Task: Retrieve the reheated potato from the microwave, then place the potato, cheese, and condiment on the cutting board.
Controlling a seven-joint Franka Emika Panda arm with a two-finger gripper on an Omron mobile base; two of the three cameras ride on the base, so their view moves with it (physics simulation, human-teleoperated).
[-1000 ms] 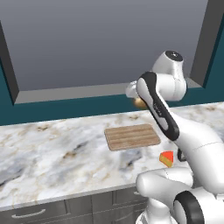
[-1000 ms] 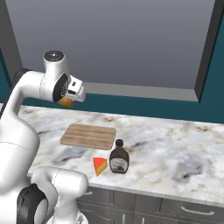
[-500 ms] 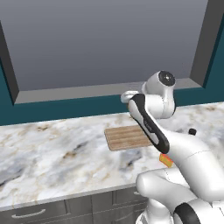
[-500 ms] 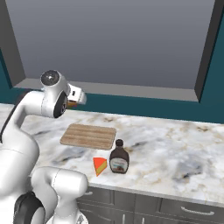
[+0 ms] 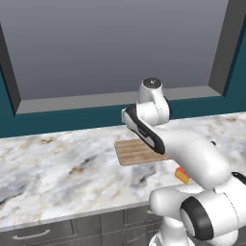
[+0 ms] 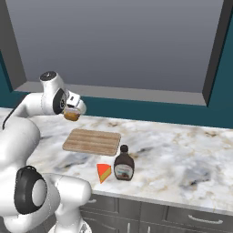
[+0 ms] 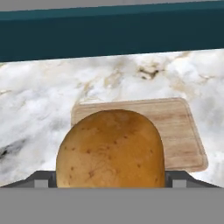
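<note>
I see pincer [image 6: 73, 112] gripping potato [image 6: 72, 114], now lowered toward cutting board [image 6: 92, 141]; release comes next, I judge.

The white arm rises from the base, folds forward at the elbow, and carries its wrist out over the counter. The gripper [image 6: 73, 113] points down and slightly forward, held above the surface, jaws spread wide and clamped on the potato [image 7: 111, 149], which sits between the fingers [image 7: 41, 181].
</note>
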